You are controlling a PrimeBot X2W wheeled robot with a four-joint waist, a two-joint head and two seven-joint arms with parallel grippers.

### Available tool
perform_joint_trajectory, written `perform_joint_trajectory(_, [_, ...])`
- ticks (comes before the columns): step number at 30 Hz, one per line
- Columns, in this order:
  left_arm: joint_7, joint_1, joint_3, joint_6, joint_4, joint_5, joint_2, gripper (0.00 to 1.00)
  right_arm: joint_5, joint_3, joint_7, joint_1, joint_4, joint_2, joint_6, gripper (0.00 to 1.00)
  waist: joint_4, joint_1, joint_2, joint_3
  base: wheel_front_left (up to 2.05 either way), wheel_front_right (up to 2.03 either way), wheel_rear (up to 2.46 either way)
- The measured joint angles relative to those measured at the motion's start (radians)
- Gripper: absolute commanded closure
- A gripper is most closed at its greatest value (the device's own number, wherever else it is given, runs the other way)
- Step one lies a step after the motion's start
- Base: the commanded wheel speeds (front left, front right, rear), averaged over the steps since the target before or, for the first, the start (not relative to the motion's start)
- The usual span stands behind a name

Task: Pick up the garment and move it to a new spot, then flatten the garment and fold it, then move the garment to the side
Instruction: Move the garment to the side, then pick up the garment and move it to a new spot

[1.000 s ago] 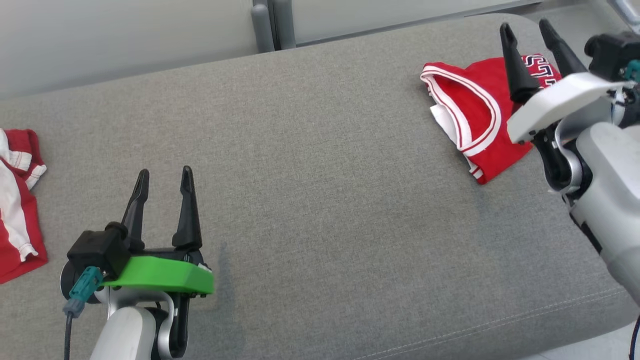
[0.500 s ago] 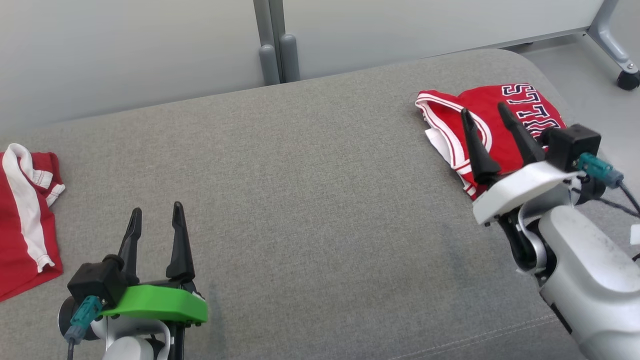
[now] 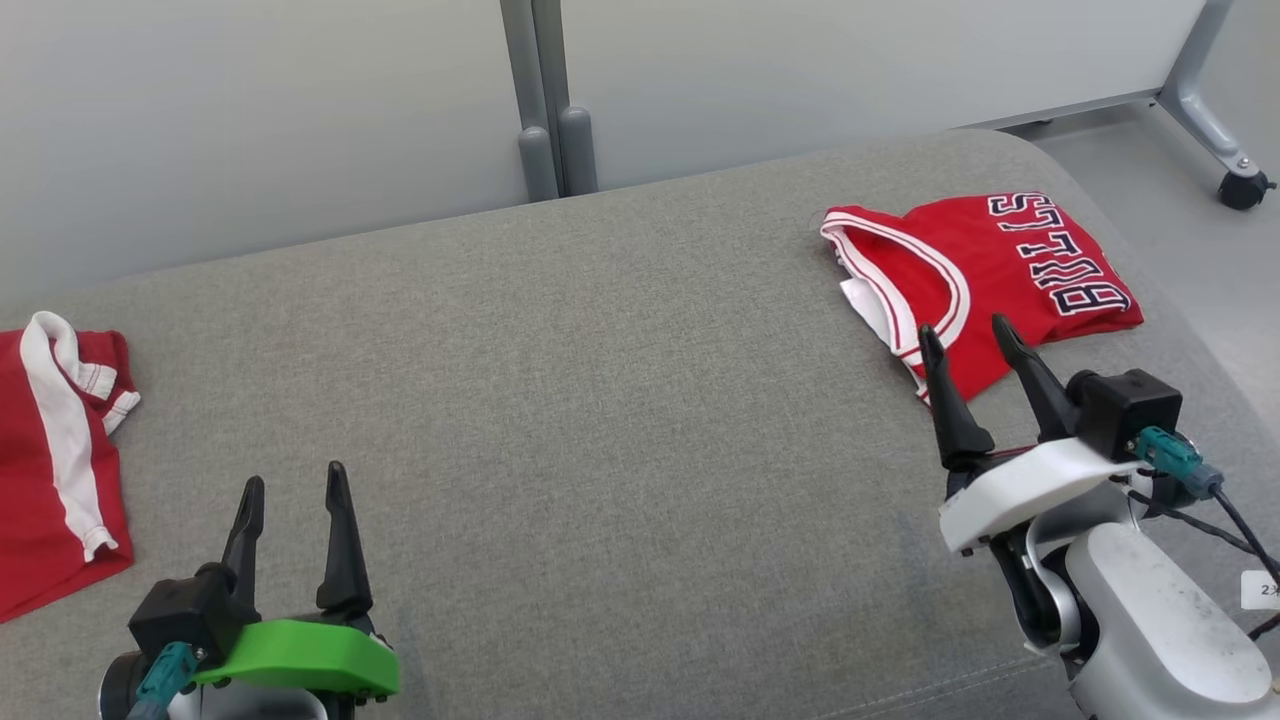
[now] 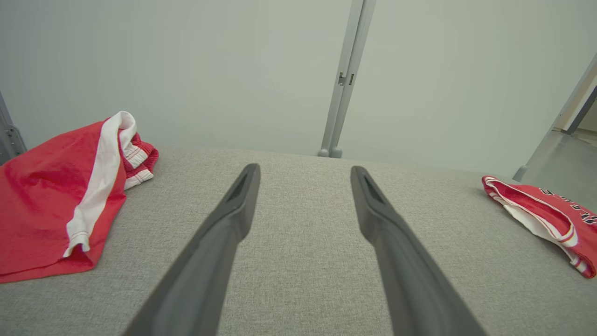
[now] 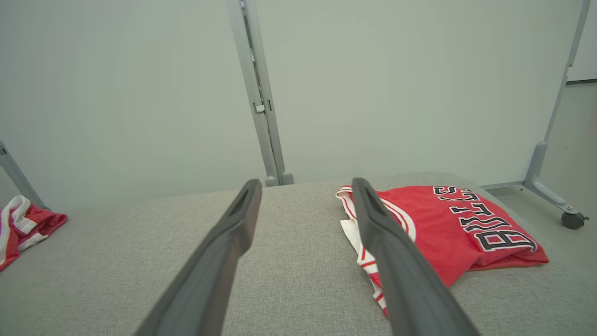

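My right arm has drawn back toward me. A second ago my right jaws hung over the red jersey [image 3: 985, 275]; now they sit on its near side, their tips just reaching its nearest edge in the head view. My head has lifted too, so the whole picture has slid, and I don't count that as anything moving. Both my right jaws and my left jaws stand wide open with nothing in them. The jersey lies folded and released at the far right end of the grey bench [image 3: 620, 380], lettering up and white-trimmed neckline toward the middle. Another red and white garment [image 3: 45, 470] lies well apart at the left edge. I judge the fold and the move aside to be done, with only parking my arms left.
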Motion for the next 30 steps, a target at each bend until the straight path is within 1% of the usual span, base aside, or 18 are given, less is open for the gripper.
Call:
perform_joint_trajectory(6, [0.0, 0.027, 0.004, 0.001, -0.001, 0.019, -0.001, 0.0, -0.036, 0.002, 0.0, 0.049, -0.02, 0.029, 0.0, 0.0, 0.0, 0.0, 0.0, -0.006, 0.0, 0.0, 0.0])
perform_joint_trajectory(12, [0.0, 0.056, 0.014, 0.001, -0.003, 0.02, -0.002, 0.0, -0.073, -0.006, 0.0, 0.081, -0.04, 0.035, 0.0, 0.0, 0.003, 0.0, 0.0, -0.011, 0.0, 0.0, 0.0])
perform_joint_trajectory(20, [0.0, 0.058, 0.02, 0.001, -0.014, 0.023, -0.003, 0.0, -0.095, -0.017, 0.0, 0.106, -0.06, 0.055, 0.0, 0.0, 0.009, 0.0, 0.0, -0.015, 0.0, 0.0, 0.0])
perform_joint_trajectory(30, [0.0, 0.062, 0.023, 0.001, -0.02, 0.032, -0.004, 0.0, -0.129, -0.04, 0.0, 0.126, -0.078, 0.059, 0.0, 0.0, 0.015, 0.0, 0.0, -0.015, 0.0, 0.0, 0.0])
